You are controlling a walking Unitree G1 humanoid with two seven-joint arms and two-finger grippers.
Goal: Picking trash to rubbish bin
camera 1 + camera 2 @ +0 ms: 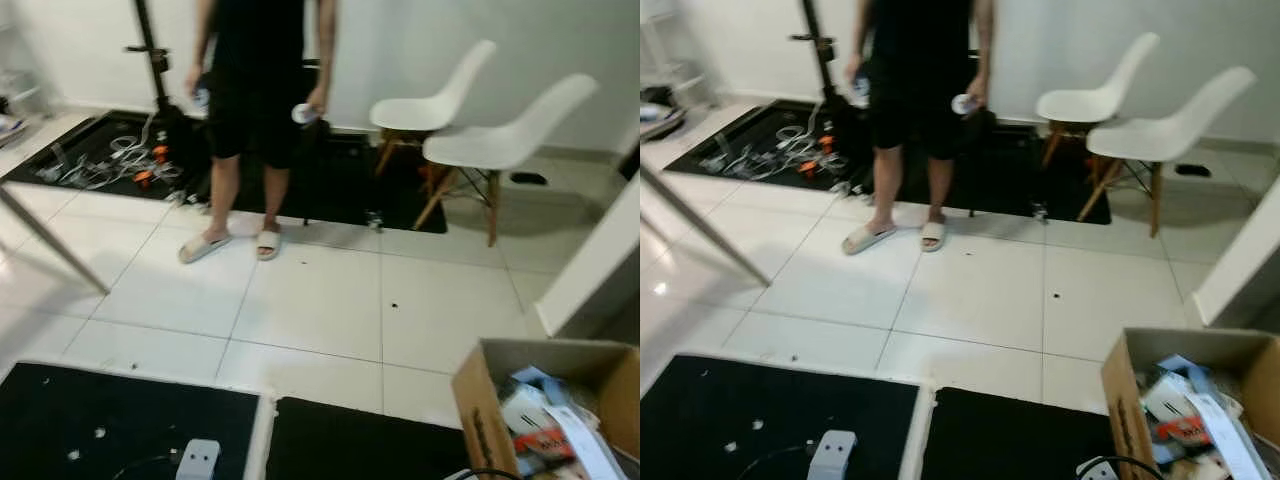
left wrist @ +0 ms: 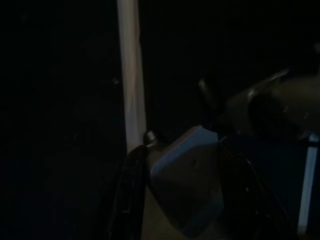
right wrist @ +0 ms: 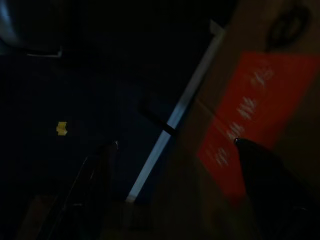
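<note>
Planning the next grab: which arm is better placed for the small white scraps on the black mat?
Left, probably. The white scraps lie on the black mat at the robot's left, while the cardboard box stands at its right, nearer the right arm.

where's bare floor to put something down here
Free: the white tiles between the person's feet, the black mats and the cardboard box. Crowded: the box is stuffed with trash, cables cover the far mat, and chairs stand far right.

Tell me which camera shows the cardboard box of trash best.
The right eye view: the cardboard box shows its open top and the trash inside. The left eye view shows the same box, slightly more cropped. The right wrist view, very dark, shows a brown side with a red label.
</note>
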